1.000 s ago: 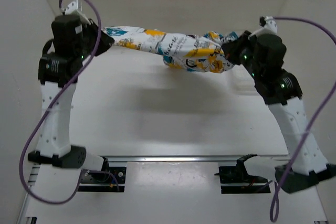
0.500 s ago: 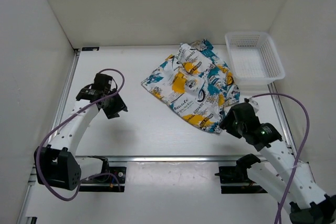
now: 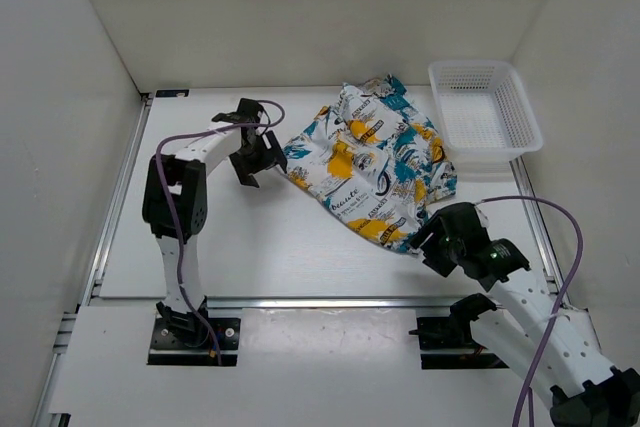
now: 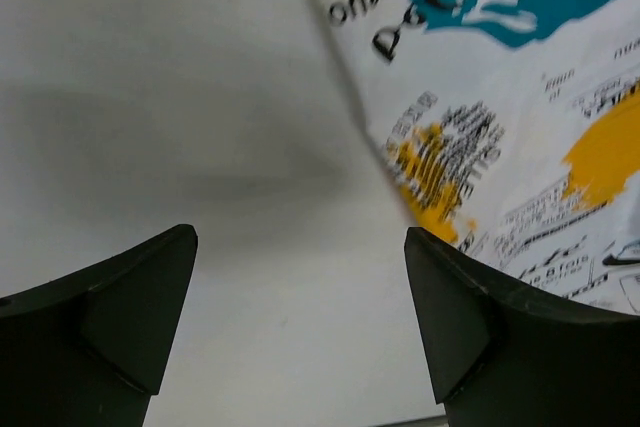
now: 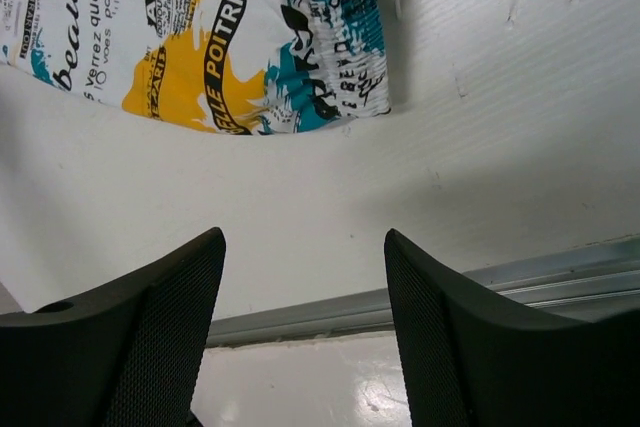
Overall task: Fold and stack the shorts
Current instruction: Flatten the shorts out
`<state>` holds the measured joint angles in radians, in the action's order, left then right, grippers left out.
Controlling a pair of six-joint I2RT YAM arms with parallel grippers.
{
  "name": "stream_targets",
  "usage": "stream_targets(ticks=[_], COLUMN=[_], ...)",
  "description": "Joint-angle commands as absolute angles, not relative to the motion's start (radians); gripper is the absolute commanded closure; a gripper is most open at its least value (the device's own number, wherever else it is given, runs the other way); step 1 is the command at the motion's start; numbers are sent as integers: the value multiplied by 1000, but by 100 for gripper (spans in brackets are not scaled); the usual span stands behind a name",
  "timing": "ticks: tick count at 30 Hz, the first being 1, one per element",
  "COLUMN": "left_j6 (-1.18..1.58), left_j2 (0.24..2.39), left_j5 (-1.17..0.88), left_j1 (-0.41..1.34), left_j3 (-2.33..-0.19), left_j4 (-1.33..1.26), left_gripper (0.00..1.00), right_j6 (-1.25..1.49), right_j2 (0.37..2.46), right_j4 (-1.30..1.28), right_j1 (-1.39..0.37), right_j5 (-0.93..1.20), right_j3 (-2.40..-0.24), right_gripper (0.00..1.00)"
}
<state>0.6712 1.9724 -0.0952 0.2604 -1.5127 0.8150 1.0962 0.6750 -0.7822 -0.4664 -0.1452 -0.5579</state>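
The shorts (image 3: 370,167) lie spread across the far right of the surface (image 3: 250,237), one corner reaching toward the white mesh basket (image 3: 520,137) just beside them. They sit at a slant and are not yet folded. The cloth looks laid out to be squared up before the first fold.

The left end effector (image 3: 255,157) hovers just off the garment's left edge, its jaws wide apart and empty. Its wrist camera shows only bare surface between the fingers of the left end effector (image 4: 298,237), with the printed cloth (image 4: 520,127) off to one side. The right end effector (image 3: 430,242) sits at the near corner, also open and gripping nothing. In its own view the right end effector (image 5: 302,237) faces the hem of the shorts (image 5: 220,37) just ahead. With one arm at each end, the pair seem poised to take fresh corners.

A second ago both arms held the shorts stretched in the air between them with their jaws clamped. Half a second ago the cloth was already down and the left arm stood well away near the left wall. That arm has since swung in to the fabric's edge, while the shorts have barely shifted.
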Motion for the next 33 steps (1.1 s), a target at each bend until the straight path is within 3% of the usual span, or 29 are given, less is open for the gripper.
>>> stream_targets(ticks=[1, 7, 10, 11, 13, 14, 17, 19, 28, 33], left_j6=[649, 649, 670, 670, 645, 635, 612, 612, 613, 632], left_j2=[2052, 2227, 2299, 2318, 2374, 2391, 2360, 2275, 1723, 1531], left_j5=[-132, -132, -123, -135, -182, -210, -233, -131, -58, -49], left_j1=[265, 276, 276, 276, 276, 276, 276, 264, 132, 132], left_j3=[-1627, -1794, -1874, -1893, -1954, -1977, -1990, -1929, -1321, -1122], left_j4=[810, 821, 833, 842, 842, 853, 910, 910, 812, 811], left_gripper=[4, 5, 13, 20, 53, 90, 90, 90, 90, 90], right_j6=[1150, 1150, 1150, 1160, 1169, 1178, 1189, 1189, 1184, 1317], right_j2=[643, 652, 641, 641, 618, 618, 618, 647, 837, 821], right_j4=[-735, -753, -765, -775, -775, -775, -775, -755, -690, -605], right_j1=[-463, -454, -454, -454, -454, -454, -454, -454, -497, -506], right_j5=[-92, -92, -92, -92, -92, -92, -83, -65, -86, -38], right_j3=[-558, -568, -577, -577, -577, -577, -558, -549, -565, -457], right_gripper=[30, 29, 27, 27, 26, 25, 20, 19, 17, 26])
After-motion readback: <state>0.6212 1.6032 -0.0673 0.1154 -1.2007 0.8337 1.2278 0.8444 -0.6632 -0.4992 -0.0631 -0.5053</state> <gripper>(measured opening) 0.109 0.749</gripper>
